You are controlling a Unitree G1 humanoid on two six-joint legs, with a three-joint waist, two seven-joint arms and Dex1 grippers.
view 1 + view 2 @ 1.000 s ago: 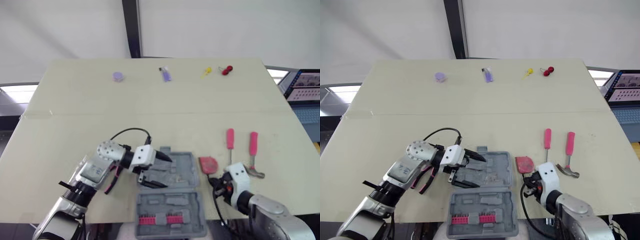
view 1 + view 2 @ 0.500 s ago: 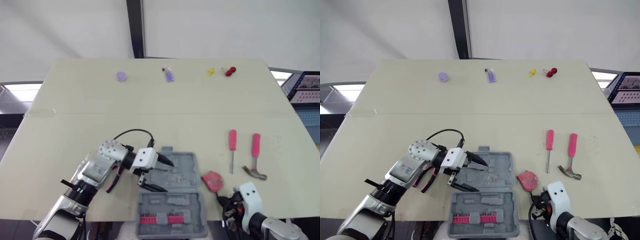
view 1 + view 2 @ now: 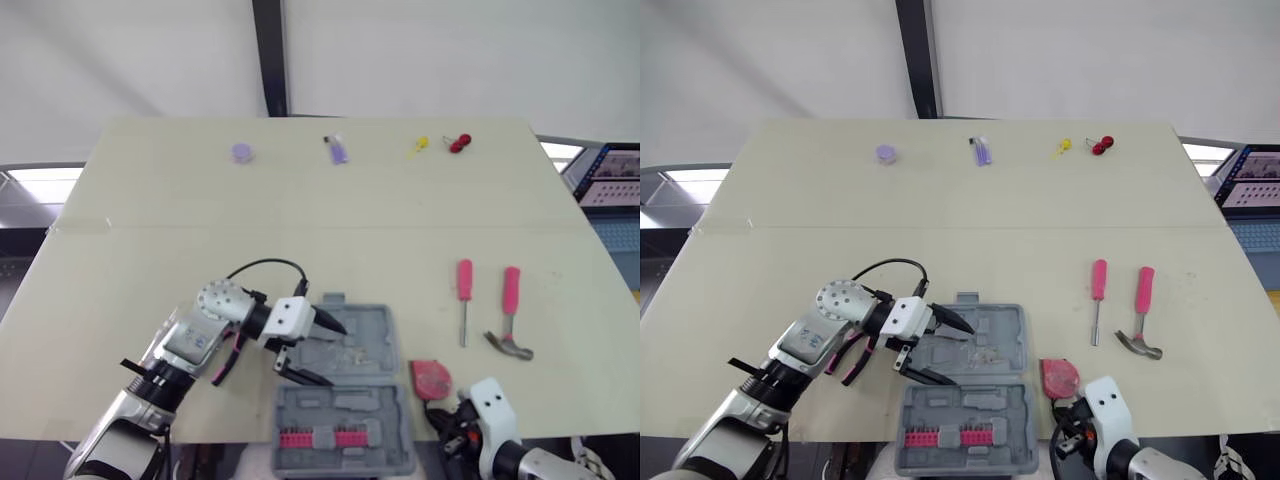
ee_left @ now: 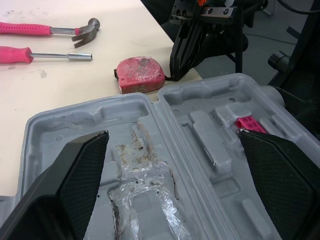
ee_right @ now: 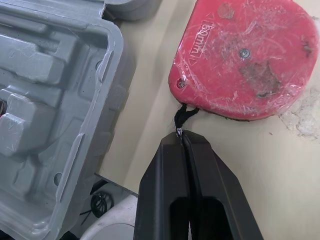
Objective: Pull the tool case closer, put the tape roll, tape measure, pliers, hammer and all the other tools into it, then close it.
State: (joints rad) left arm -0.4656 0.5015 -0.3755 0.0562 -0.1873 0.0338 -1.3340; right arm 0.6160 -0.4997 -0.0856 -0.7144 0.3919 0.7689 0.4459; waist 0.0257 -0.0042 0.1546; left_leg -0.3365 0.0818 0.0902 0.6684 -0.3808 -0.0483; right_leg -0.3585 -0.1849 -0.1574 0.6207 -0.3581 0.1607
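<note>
The grey tool case [image 3: 385, 330] lies open at the near table edge, with a row of pink bits [image 3: 320, 438] in its near half. My left gripper [image 3: 333, 352] hovers open over the far half, fingers [image 4: 80, 180] spread wide with nothing between them. The red tape measure [image 5: 245, 65] lies on the table right of the case [image 5: 45, 75]. My right gripper [image 5: 182, 137] is shut on its black strap at the table's near edge. A pink-handled hammer [image 3: 512, 310] and a pink screwdriver [image 3: 464, 295] lie further right.
Along the far edge lie a purple tape roll [image 3: 240, 152], a purple tool [image 3: 337, 150], a small yellow item [image 3: 415, 146] and a pair of small red balls, like cherries. A screen [image 3: 610, 170] stands beyond the right edge.
The right gripper has drawn back toward the near edge, dragging the tape measure by its strap. The left gripper has stayed over the case.
</note>
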